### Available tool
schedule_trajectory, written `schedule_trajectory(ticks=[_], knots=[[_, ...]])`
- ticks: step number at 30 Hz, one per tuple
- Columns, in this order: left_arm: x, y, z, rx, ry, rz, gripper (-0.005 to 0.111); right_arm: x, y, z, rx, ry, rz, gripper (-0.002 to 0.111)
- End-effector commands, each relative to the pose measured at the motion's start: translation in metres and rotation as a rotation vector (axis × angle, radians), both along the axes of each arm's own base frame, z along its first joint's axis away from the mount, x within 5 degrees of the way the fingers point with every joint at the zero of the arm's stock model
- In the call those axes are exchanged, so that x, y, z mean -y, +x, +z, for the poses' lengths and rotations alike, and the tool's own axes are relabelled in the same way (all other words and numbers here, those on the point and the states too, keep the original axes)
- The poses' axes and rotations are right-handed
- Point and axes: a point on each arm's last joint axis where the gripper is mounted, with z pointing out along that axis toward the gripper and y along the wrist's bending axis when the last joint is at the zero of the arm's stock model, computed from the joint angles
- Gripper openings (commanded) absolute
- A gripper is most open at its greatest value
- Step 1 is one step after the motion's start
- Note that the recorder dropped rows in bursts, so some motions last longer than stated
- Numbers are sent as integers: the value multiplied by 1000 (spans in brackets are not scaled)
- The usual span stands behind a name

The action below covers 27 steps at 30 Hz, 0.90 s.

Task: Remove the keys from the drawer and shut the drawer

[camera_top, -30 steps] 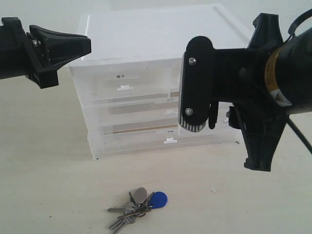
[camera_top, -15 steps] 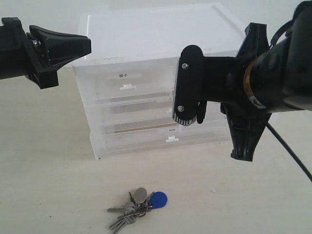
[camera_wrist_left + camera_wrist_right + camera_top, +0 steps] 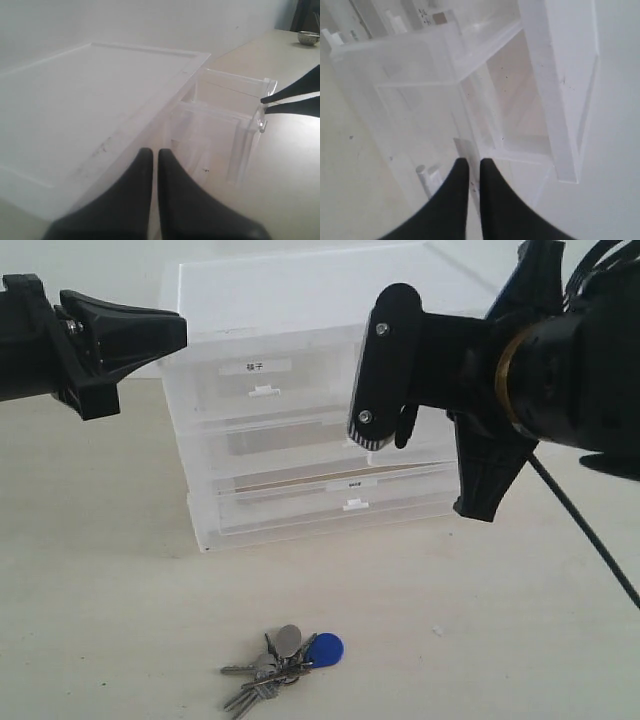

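The keys [image 3: 272, 668], with their round blue fob [image 3: 325, 648], lie on the table in front of the clear plastic cabinet [image 3: 300, 300]. The drawer [image 3: 225, 115] stands pulled out of the cabinet's upper right side and nothing shows inside it. My right gripper [image 3: 385, 438] is shut, its fingertips [image 3: 265, 98] against the drawer's front panel [image 3: 465, 147] beside the white tab handle [image 3: 427, 175]. In the exterior view the right arm hides most of the drawer. My left gripper [image 3: 180, 335] is shut and holds nothing, hovering at the cabinet's upper left corner [image 3: 90, 100].
The cabinet also has a half-width drawer with a dark-character label [image 3: 262, 390] and full-width drawers [image 3: 330, 505] below, all shut. A metal bowl [image 3: 308, 36] stands far off on the table. Bare tabletop [image 3: 120, 620] surrounds the keys.
My right gripper has shut its jaws and moved up and left against the drawer. The whole cabinet has slid back. Keys and left gripper have stayed put.
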Motion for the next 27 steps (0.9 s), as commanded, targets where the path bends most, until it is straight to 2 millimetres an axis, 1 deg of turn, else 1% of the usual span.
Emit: schedule_trajectory(ticks=[1,4,7,10,11,13,14,16,18,19,21,23,24,25,27], knots=[[-1,1,1,5,0,4,5,-17,-13,6,30,-17,129,0],[0,1,1,5,1,3,5,-21,-14,9,59,-12,166,0],[0,1,1,5,1,3,5,-21,-11,14,119,10,156,0],[-1,2,1,4,3,7,5,-16,-7,22,218,17,88,0],[-1,2,0,0,5,15,5,-10,-3,28,278,45,18,0],[-3,5,1,-37,-43,65,5,8,11,39,387,196,-163,0],[-5,7,1,-62,-65,101,5,20,21,45,398,286,-245,0],[-10,11,-1,-84,-49,169,5,46,45,52,324,426,-367,0],[-18,15,-2,-117,-43,283,5,70,65,55,209,608,-452,0],[-23,17,-3,-141,-49,353,5,82,75,57,161,709,-471,0],[-30,21,-4,-170,-58,454,5,105,91,62,110,851,-492,0],[-37,27,-2,-179,-98,540,5,129,104,63,92,944,-543,0],[-39,31,-1,-188,-101,573,5,141,109,62,87,946,-574,0],[-40,37,1,-198,-96,598,5,149,115,59,67,963,-613,0],[-39,49,1,-222,-95,602,5,160,127,50,11,979,-660,0]])
